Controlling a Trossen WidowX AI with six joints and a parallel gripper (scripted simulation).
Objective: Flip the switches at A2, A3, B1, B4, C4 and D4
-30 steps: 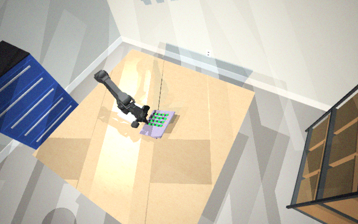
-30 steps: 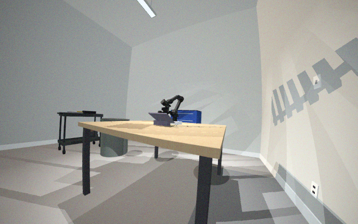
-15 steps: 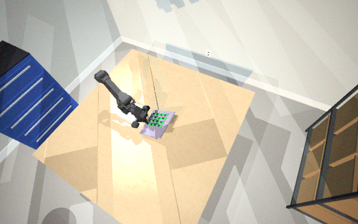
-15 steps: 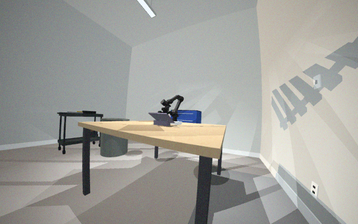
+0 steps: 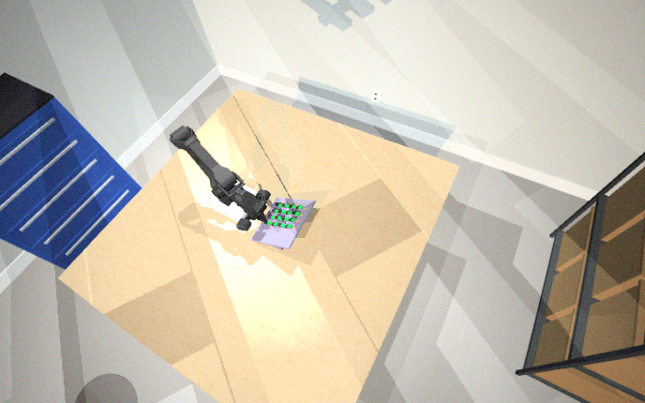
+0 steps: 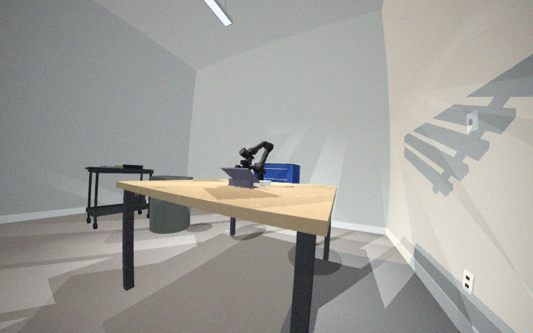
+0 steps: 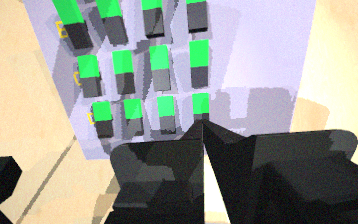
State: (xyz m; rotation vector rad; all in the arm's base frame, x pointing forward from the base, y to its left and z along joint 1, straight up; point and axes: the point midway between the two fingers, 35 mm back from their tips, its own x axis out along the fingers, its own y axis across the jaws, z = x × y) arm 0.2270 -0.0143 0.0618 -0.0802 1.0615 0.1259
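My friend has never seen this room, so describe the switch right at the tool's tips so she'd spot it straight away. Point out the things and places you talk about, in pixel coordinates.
On the wooden table [image 5: 380, 209] [image 6: 220, 200], find the tilted lilac panel [image 5: 276, 237] [image 6: 237, 173] [image 7: 260, 60]. In its row nearest the arm, take the green-and-dark switch [image 7: 201, 103] farthest from the yellow letters; only this one has the closed tool [image 5: 265, 219] [image 7: 200, 124] at its dark end.
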